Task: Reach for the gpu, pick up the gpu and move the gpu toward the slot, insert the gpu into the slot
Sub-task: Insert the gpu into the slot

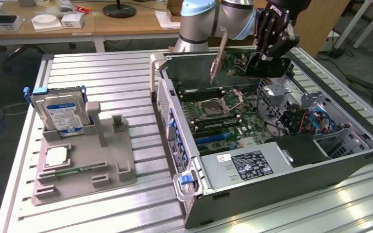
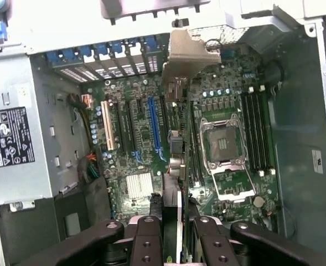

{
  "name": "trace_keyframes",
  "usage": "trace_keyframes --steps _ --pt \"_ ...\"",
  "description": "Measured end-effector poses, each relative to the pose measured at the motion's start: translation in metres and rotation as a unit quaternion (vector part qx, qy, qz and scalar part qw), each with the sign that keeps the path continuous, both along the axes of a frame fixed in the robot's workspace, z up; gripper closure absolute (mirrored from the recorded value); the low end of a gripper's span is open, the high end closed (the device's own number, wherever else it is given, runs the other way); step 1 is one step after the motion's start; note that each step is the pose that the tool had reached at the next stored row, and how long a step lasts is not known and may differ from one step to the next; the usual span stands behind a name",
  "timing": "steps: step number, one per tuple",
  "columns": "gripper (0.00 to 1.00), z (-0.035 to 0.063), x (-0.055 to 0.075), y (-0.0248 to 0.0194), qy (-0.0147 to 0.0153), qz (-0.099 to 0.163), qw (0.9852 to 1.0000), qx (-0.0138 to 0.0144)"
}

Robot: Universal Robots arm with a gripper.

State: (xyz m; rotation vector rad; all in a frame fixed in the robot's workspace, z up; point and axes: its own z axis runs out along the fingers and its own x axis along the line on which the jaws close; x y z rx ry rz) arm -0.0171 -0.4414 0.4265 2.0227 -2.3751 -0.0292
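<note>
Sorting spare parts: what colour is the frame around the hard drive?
Blue; the hard drive's frame shows best in the exterior view.

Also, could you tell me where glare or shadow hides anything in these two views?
Exterior view: glare streaks the table slats at that view's right, while the case interior is in shadow around the cables. Wrist view: the case's outer wall is washed out to white, the gpu bracket shines pale, and the corner by the power supply sits in deep shadow.
</note>
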Motion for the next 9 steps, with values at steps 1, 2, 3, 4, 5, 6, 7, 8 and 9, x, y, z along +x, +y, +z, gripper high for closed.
trace_keyframes --steps 1,2,3,4,5,6,7,8,9 --pt "0.74 -0.0001 0.0000 0.0000 0.0000 0.006 1.0000 0.0001" --pt "0.74 -0.0001 0.0000 0.0000 0.0000 0.012 0.9999 0.0001" --pt "0.74 -0.0001 0.0000 0.0000 0.0000 0.019 0.9998 0.0001" --pt "0.74 -0.0001 0.0000 0.0000 0.0000 0.025 0.9997 0.0000" --pt "0.74 -0.0002 0.0000 0.0000 0.0000 0.032 0.9995 0.0000" --pt "0.74 -0.0002 0.0000 0.0000 0.0000 0.038 0.9993 0.0001" --pt "0.74 -0.0003 0.0000 0.0000 0.0000 0.043 0.9991 0.0001" --pt "0.74 -0.0003 0.0000 0.0000 0.0000 0.048 0.9989 0.0001" --pt "0.74 -0.0005 0.0000 0.0000 0.0000 0.053 0.9986 0.0002"
